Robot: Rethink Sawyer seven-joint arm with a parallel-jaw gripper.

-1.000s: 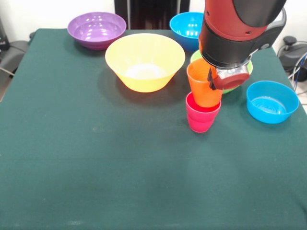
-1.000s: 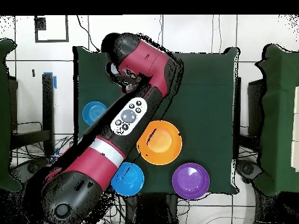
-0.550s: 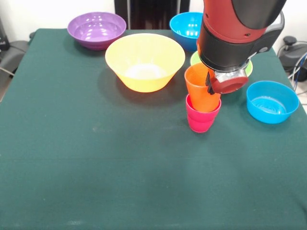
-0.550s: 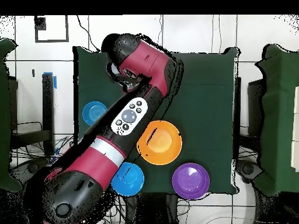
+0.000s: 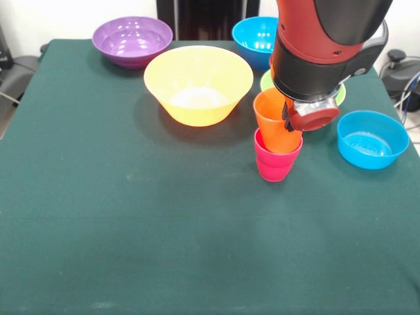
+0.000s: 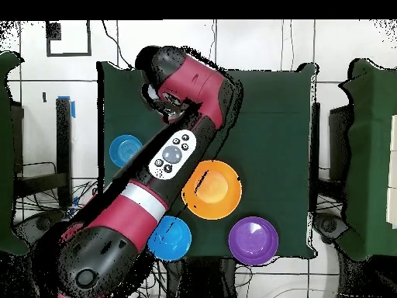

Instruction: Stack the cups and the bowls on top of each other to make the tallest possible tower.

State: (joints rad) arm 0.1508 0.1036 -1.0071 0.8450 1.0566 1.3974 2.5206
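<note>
A red-pink cup [image 5: 277, 161] stands upright on the green table right of centre. An orange cup [image 5: 274, 121] sits partly nested in it, leaning a little to the left. My gripper [image 5: 289, 115] comes down from above and is shut on the orange cup's right rim, with one black finger [image 5: 287, 111] showing against the cup wall. The large orange-yellow bowl [image 5: 198, 84] stands just left of the cups. In the overhead view my arm [image 6: 182, 85] hides both cups and the gripper.
A purple bowl [image 5: 132, 41] is at the far left and a blue bowl [image 5: 254, 37] is behind my arm. A lime green bowl [image 5: 267, 80] is mostly hidden by the arm. Another blue bowl [image 5: 371, 138] sits right of the cups. The overhead view shows the orange-yellow bowl [image 6: 212, 188] and purple bowl [image 6: 253, 240].
The orange cup has sunk a little deeper into the red-pink cup and shifted slightly left with my gripper. The bowls have stayed put.
</note>
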